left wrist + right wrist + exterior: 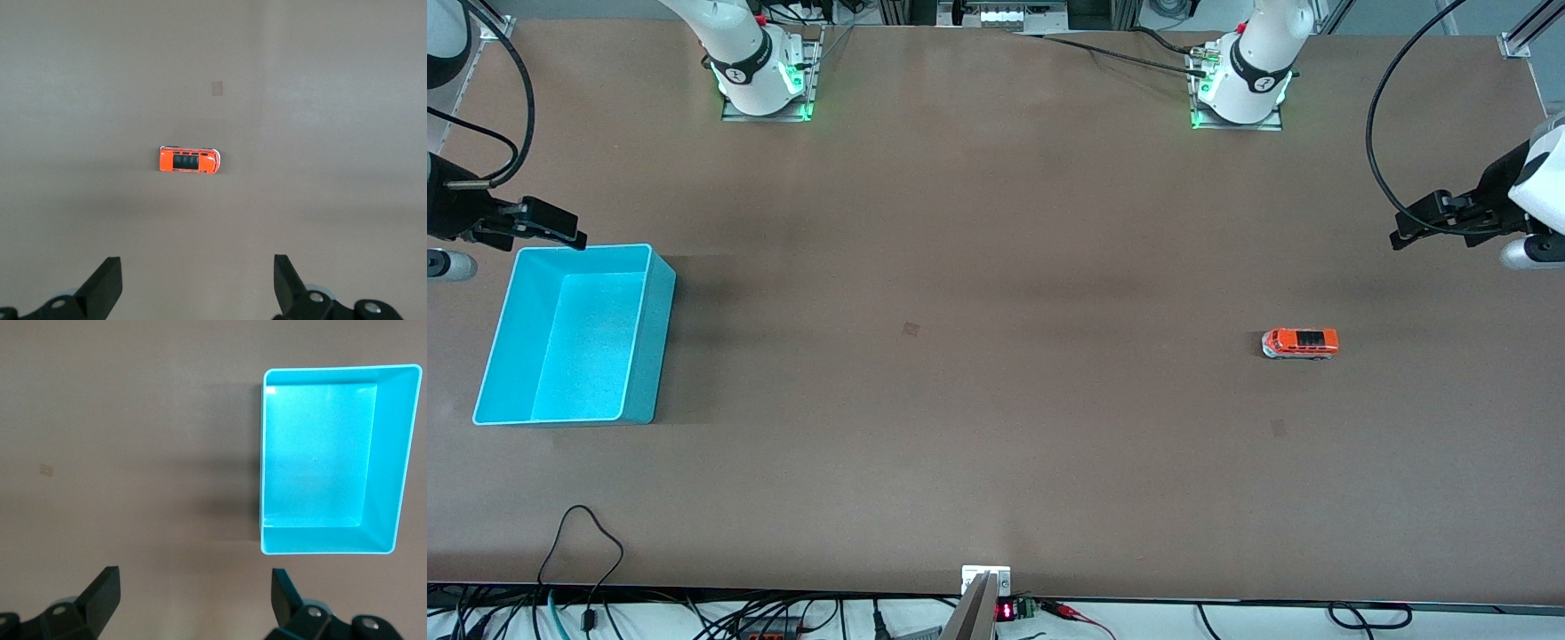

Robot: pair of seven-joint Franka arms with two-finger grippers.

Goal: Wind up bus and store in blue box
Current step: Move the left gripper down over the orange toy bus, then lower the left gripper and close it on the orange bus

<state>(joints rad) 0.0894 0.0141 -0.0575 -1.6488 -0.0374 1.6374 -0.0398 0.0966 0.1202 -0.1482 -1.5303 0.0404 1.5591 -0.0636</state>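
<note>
The orange bus [1300, 343] stands on its wheels on the brown table toward the left arm's end; it also shows in the left wrist view [189, 160], roof up. The empty blue box [574, 333] sits toward the right arm's end and shows in the right wrist view [393, 453]. My left gripper [1408, 231] is open and empty, up in the air at its end of the table, apart from the bus; its fingers [103, 287] are spread wide. My right gripper [569, 233] is open and empty over the box's rim; its fingers [103, 597] are spread wide.
Two small dark marks lie on the table, one near the middle [911, 329] and one nearer the front camera than the bus [1278, 428]. The arm bases [765, 80] stand along the table's edge farthest from the front camera. Cables [587, 551] hang at the edge nearest it.
</note>
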